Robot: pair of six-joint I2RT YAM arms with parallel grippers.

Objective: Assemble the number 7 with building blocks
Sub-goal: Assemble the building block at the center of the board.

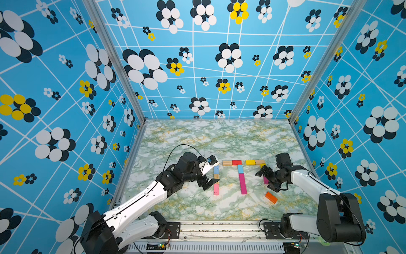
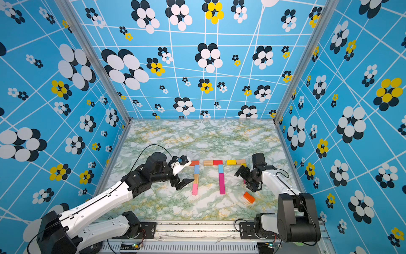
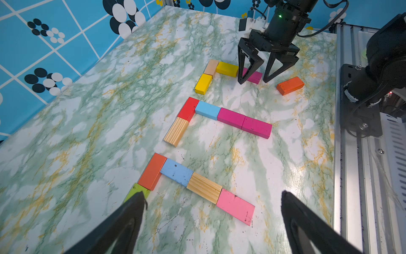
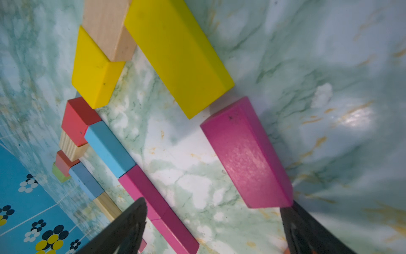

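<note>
Unfinished number 7 [image 1: 255,162] lower right of centre in a top view: yellow block [image 3: 203,84], plain wood block [image 3: 211,67] as bar; second yellow block [image 3: 227,69], magenta block [image 3: 256,77] as stem. Right gripper [image 3: 253,82] jaws spread, straddling magenta block. Loose orange block [image 3: 290,85] near. Left gripper [image 3: 212,193] jaws spread wide, empty, by leftmost finished 7 [image 3: 204,188].

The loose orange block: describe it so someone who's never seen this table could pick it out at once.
On the green-veined marble table, look on the right arm's side, just past its open pincer toward the front rail. The orange block lies there alone and askew, touching nothing. Every other block is lined up in one of the figures.
</note>
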